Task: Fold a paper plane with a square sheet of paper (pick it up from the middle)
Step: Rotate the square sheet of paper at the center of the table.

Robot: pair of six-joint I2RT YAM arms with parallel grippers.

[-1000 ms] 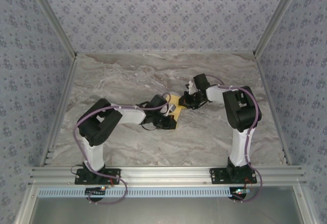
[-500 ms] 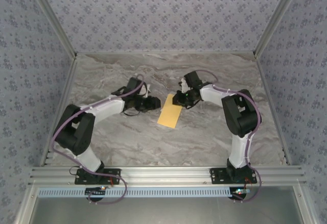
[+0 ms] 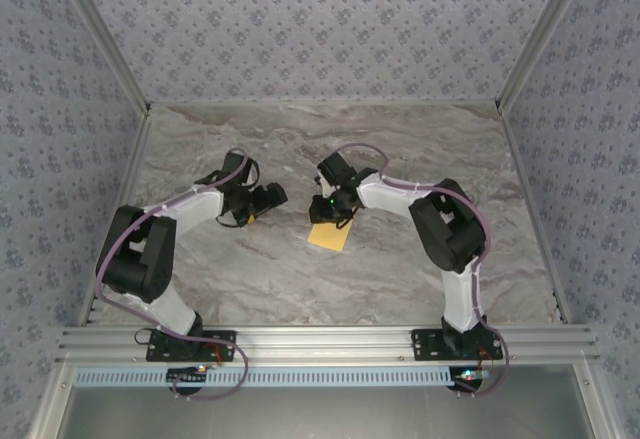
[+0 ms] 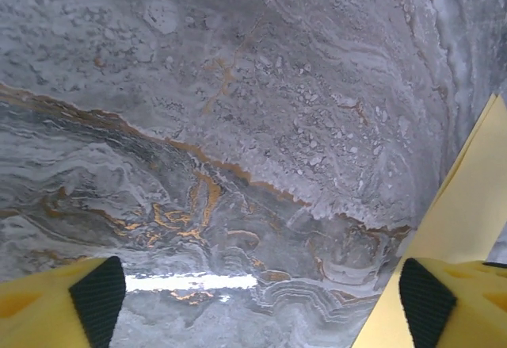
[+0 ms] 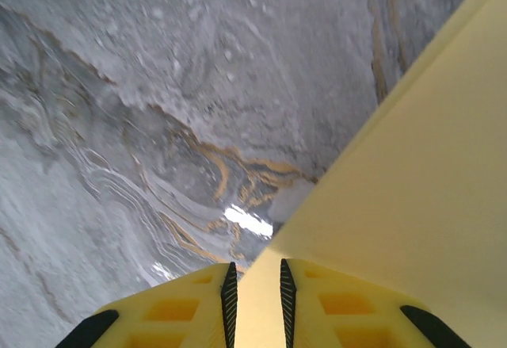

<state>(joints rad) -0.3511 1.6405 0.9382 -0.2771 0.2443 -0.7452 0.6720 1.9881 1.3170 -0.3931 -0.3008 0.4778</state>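
Observation:
The yellow-orange sheet of paper [image 3: 330, 238] lies folded on the grey marble table [image 3: 420, 149], near the middle. My right gripper [image 3: 333, 211] hangs over its far end. In the right wrist view the jaws of that gripper [image 5: 255, 288] stand a narrow gap apart, and the paper [image 5: 412, 166] shows in the gap and runs up to the right with a fold edge along it. My left gripper [image 3: 274, 197] is off to the paper's left, clear of it. Seen from the left wrist, the left gripper [image 4: 261, 296] is wide open over bare marble, with the paper's edge [image 4: 467, 229] beside its right finger.
Patterned walls enclose the table on the left, back and right. An aluminium rail [image 3: 320, 339] carrying both arm bases runs along the near edge. Bare marble lies in front of the paper and towards the back.
The left gripper has let go, opened wide and swung left away from the paper. The right gripper has moved left along the paper, and its jaws have parted a little.

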